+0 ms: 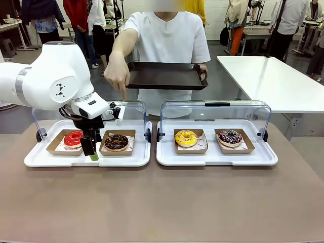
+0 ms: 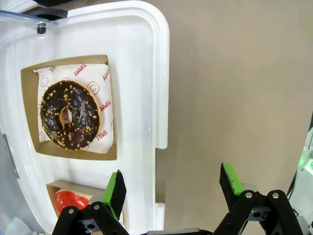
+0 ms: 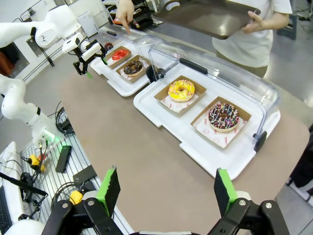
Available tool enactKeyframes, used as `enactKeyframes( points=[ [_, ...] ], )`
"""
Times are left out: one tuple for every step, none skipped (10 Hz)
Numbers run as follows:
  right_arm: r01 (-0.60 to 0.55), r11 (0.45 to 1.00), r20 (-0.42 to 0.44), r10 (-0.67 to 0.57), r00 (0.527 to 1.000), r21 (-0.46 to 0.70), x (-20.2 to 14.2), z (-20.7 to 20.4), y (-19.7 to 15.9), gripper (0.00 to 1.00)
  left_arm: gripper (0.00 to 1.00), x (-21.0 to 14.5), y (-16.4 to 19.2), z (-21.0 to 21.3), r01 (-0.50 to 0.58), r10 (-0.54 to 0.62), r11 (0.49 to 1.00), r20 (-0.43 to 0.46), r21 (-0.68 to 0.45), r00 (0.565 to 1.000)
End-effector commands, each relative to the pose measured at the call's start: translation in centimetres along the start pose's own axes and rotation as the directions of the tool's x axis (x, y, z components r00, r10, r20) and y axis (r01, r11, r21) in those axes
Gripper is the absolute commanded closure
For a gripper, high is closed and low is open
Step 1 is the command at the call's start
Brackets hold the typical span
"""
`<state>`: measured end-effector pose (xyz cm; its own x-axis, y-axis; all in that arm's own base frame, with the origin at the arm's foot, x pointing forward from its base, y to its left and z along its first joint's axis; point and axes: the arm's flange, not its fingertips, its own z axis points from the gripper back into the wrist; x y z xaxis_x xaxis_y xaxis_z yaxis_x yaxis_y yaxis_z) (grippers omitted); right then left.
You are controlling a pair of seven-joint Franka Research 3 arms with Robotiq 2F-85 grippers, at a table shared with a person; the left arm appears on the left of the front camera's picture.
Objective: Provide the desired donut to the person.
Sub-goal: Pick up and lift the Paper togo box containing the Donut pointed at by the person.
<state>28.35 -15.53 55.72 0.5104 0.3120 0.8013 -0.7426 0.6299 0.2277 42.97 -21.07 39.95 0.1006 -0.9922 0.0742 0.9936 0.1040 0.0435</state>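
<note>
Nearest me: my right gripper (image 3: 166, 183), jaws spread wide with nothing between them, hanging above the near side of the brown table (image 1: 162, 202). Next: my left gripper (image 1: 94, 154), jaws likewise apart and empty, pointed down at the front rim of the left tray (image 1: 86, 161), in line with the gap between its two card holders. On that white tray, each in a brown card holder: red donut (image 1: 73, 137) at left, chocolate donut (image 1: 117, 141) with nut crumbs at right, neither touched. Right tray (image 1: 217, 159), just beside the first: yellow donut (image 1: 186, 137) and dark sprinkled donut (image 1: 230, 136), same holders. A clear lid (image 1: 215, 111) stands raised behind each tray. Farthest: person (image 1: 169, 40) in white, pointing hand (image 1: 117, 73) with one finger aimed down over the left tray's far edge, on the chocolate donut's side; other hand (image 1: 202, 71) holding a dark serving tray (image 1: 164, 76) level at the waist.
</note>
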Motion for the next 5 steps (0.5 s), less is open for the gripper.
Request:
enactKeyframes(
  points=[
    [0.001,1.000,0.000,-0.001,1.000,0.000,-0.1,-0.1,0.0,0.00,0.00,0.5,2.1,-0.5,0.036,-0.034,0.999,0.063,-0.024,0.997],
    [0.001,1.000,0.000,-0.001,1.000,0.000,-0.1,-0.1,0.0,0.00,0.00,0.5,2.8,-0.9,0.056,-0.054,0.998,0.081,-0.028,0.995],
    [0.001,1.000,0.000,-0.001,1.000,0.000,-0.1,-0.1,0.0,0.00,0.00,0.2,3.4,-1.2,0.063,-0.060,0.998,0.085,-0.031,0.995],
    [0.001,1.000,0.000,-0.001,1.000,0.000,-0.1,-0.1,0.0,0.00,0.00,-0.2,3.9,-1.3,0.068,-0.066,0.997,0.085,-0.023,0.994],
    [0.001,1.000,0.000,-0.001,1.000,0.000,-0.1,-0.1,0.0,0.00,0.00,-0.6,4.2,-1.4,0.077,-0.075,0.997,0.085,-0.023,0.994]
  ],
)
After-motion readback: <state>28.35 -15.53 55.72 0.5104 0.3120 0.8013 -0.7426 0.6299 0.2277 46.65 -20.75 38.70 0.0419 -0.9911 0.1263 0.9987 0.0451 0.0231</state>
